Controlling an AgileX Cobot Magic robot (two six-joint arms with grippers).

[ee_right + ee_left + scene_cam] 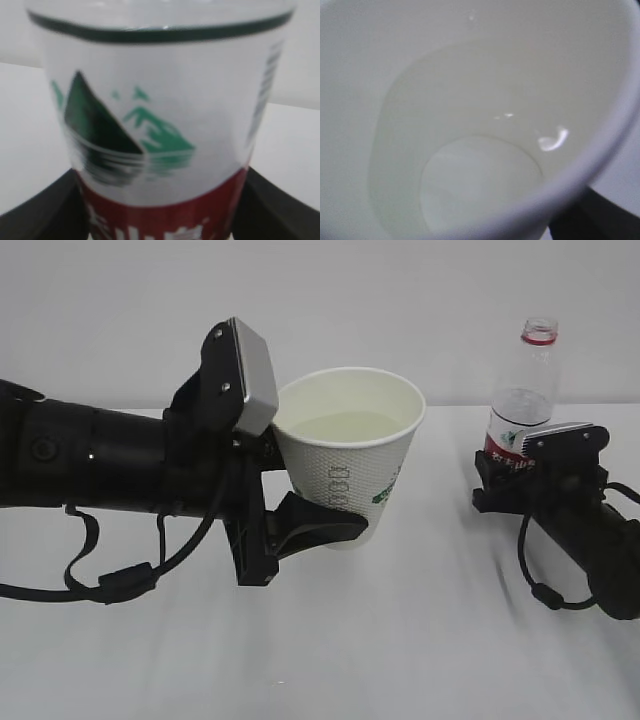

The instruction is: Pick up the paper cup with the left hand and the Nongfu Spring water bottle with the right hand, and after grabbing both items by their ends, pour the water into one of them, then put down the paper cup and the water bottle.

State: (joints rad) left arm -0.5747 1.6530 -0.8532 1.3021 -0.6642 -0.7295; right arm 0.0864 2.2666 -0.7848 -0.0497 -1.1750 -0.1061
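Nearest me, my left hand (300, 505) clamps the water-filled paper cup (350, 455) upright left of the Nongfu Spring water bottle (520, 400), itself upright in my right hand's (535, 455) grip.

White table (420, 640); water bottle (522, 405) upright on it, far right.

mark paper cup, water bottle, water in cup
White dotted paper cup (345, 490), exterior view, on its embossed side wall.
Clear ridged plastic water bottle with red label (525, 400), exterior view, on its clear upper body.
Pale pooled water (480, 190), left wrist view, over the cup's bottom.
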